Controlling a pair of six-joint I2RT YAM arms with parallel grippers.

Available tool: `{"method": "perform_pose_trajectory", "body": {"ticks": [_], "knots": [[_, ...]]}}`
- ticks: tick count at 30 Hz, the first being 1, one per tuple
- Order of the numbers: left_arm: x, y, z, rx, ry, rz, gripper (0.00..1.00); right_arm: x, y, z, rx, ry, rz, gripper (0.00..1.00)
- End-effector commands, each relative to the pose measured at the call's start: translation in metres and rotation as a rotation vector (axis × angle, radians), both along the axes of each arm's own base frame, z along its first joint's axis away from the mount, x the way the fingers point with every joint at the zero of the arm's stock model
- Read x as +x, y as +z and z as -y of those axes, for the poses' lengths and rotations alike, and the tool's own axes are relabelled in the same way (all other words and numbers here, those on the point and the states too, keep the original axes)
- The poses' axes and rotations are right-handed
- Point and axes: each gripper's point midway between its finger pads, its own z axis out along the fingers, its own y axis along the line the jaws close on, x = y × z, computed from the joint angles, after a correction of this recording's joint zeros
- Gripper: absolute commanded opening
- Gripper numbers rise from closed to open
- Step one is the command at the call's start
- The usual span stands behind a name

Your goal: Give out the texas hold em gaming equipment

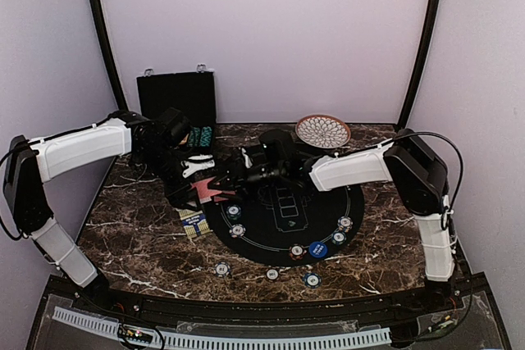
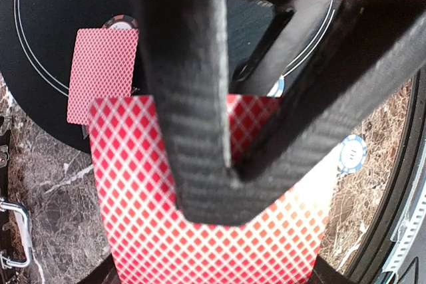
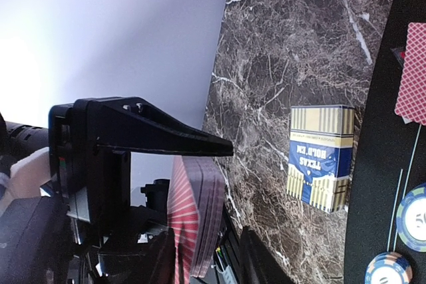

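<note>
Presently, the left gripper (image 2: 223, 184) pinches the red-backed deck (image 3: 193, 217). The right gripper (image 3: 236, 191) stands spread about the deck's edge.

A dark brown marble table (image 1: 139, 235) veined with white fills the floor of the scene, its surface glossy under soft, even light. Behind it rises a plain pale lilac back wall (image 1: 262, 30), flanked by side walls (image 1: 41, 55) of the same tone. Two black curved struts (image 1: 102, 30) run up the corners where the walls meet. Along the near edge sits a black frame carrying a pale ribbed strip (image 1: 246, 338). From the right wrist view, a bright glow (image 3: 20, 64) washes the wall.
</note>
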Motion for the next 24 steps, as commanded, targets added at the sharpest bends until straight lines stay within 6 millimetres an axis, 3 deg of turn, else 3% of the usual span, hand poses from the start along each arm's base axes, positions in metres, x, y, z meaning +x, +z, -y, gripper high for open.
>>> {"method": "perform_pose_trajectory", "body": {"ticks": [1,16,24], "knots": [[-0.001,0.003,-0.003,0.0,-0.007,0.022,0.12,-0.007,0.031,0.002,0.054,0.014,0.02,0.29],[-0.003,-0.001,-0.006,0.012,-0.006,0.016,0.12,-0.016,0.034,0.004,0.051,0.033,0.019,0.0],[-0.005,-0.002,-0.008,0.021,-0.007,0.012,0.12,-0.006,0.03,0.04,0.013,-0.015,0.025,0.0]]}}
